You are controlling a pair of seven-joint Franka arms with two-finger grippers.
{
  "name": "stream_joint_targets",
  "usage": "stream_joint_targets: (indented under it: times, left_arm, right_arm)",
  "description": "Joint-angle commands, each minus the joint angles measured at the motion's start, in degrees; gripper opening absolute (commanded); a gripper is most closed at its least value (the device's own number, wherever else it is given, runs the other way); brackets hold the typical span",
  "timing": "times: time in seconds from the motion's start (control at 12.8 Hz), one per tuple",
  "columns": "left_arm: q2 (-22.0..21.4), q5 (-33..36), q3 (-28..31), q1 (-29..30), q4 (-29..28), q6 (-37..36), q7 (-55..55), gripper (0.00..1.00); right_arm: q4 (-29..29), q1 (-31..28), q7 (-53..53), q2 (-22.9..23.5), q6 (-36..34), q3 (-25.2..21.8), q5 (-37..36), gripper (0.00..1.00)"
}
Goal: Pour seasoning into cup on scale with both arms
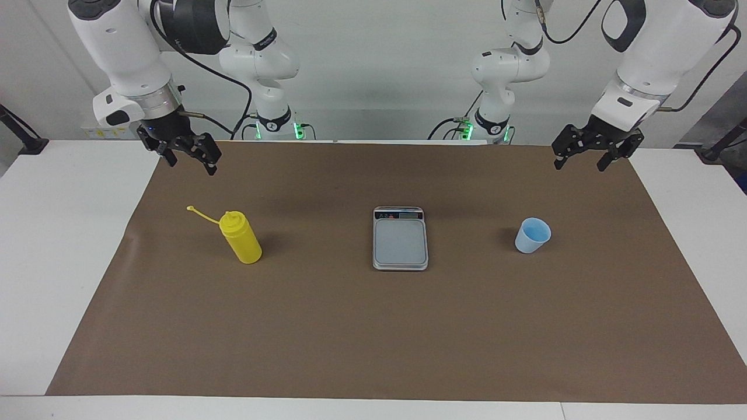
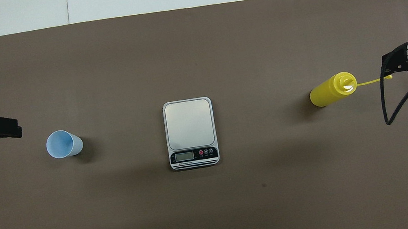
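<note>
You have both arms raised and waiting over the left and right sides of the brown mat [image 1: 373, 338] on the table [image 1: 58, 262]. The left end effector [image 1: 589, 156] hangs with its fingers spread apart, holding nothing; the right end effector [image 1: 188, 156] hangs the same way, fingers apart and empty.

The seasoning [image 1: 241, 238] is a yellow squeeze bottle standing upright, its nozzle uncapped and the thin tethered cap [image 1: 191, 208] sticking out to the side. The cup [image 1: 532, 235] is small, light blue and upright. The scale [image 1: 400, 238] is flat and silver-grey, with nothing on its plate and its display strip along the edge nearest the robots.

The bottle stands on the mat near the right end effector, below it and apart from it. The cup stands likewise near the left end effector. The scale lies midway between your two end effectors, well apart from both.
</note>
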Motion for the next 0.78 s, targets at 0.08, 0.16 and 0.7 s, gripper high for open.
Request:
stream_joint_targets:
  times: [0.08,0.16,0.7]
  left_arm:
    - [-0.94,-0.69,0.50,-0.12,-1.02,0.73,1.19,1.00]
    - [-0.94,-0.69,0.59,-0.12,-1.37,0.82,1.11,1.00]
    - [-4.54,-0.60,0.77,1.55,-12.25,11.52,0.40,1.00]
  right_arm:
    - [-0.80,-0.50,-0.95,-0.96,-0.37,0.24,0.19,1.00]
    - [-0.80,-0.50,-0.95,-0.96,-0.37,0.24,0.19,1.00]
    - [-0.80,-0.50,-0.95,-0.87,-0.37,0.24,0.19,1.00]
